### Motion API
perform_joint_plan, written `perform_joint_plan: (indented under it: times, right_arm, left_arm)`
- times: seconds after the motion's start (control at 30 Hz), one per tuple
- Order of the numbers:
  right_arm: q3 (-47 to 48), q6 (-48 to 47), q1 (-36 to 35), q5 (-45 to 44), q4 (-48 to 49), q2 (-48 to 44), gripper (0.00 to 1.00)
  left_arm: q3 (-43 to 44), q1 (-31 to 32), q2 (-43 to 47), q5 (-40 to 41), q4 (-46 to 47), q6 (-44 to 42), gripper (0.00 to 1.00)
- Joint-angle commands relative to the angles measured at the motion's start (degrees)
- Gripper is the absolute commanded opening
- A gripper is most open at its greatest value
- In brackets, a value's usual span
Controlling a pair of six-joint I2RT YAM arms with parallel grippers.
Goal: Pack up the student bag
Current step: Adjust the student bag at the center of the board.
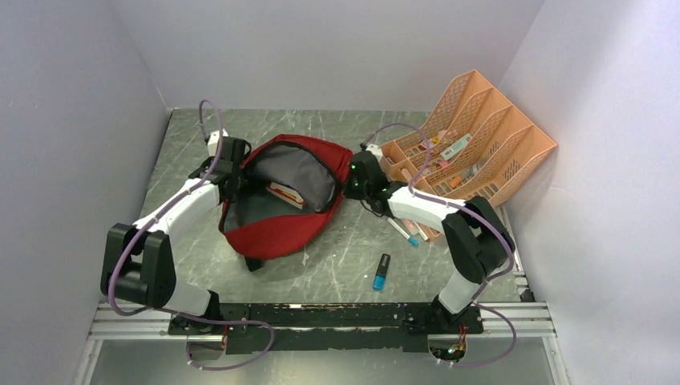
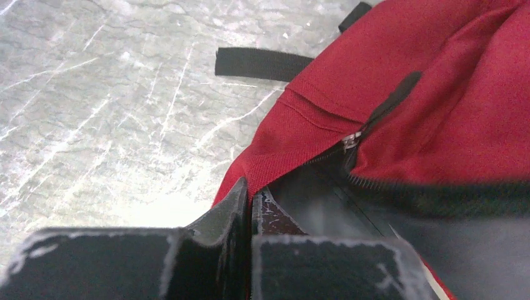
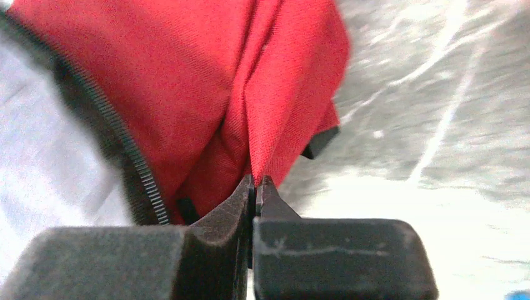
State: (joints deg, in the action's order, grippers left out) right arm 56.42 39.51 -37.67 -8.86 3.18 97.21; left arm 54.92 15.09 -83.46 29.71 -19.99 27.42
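Pinching, left pincer (image 2: pixel 250 195): red rim fabric of the student bag (image 1: pixel 277 231) is clamped tight
Right pincer (image 3: pixel 256 185): a fold of the opposite edge is nipped
Bag spot: laid open on the tabletop (image 1: pixel 341 261), stretched between both pincers

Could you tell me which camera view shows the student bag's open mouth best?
The top external view: the student bag lies unzipped, grey lining exposed. The left wrist shows only a red edge and zipper pull; the right wrist, a red fold in the right claw.
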Motion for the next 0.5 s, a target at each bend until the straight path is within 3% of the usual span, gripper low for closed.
perform_joint_plan:
  times: [0.0,0.2,0.23,0.33,0.47]
  right_arm:
    - [-1.1,-7.1,5.3,-6.3,-1.9,-5.0,0.00]
    - [-3.8,-12.1,8.5,-5.1,-3.8,-8.9,0.00]
    - [-4.0,-12.8,8.6,-4.1,-4.7,-9.0,0.04]
    - [-4.7,-14.3,8.5,0.1,-4.7,-10.3,0.34]
    - [-5.5,-16.6,8.6,4.2,-2.7,-15.0,0.45]
  left_arm:
    - [0.2,-2.3,4.2,-2.9,-0.9,1.8,0.05]
    - [-5.3,-4.4,8.8,-6.2,-0.6,4.0,0.05]
    - [-6.2,-4.5,9.2,-7.5,-0.2,4.2,0.08]
    - [-8.5,-4.5,9.9,-13.5,1.3,3.7,0.22]
    - [-9.6,-4.5,11.1,-19.4,1.0,4.1,0.37]
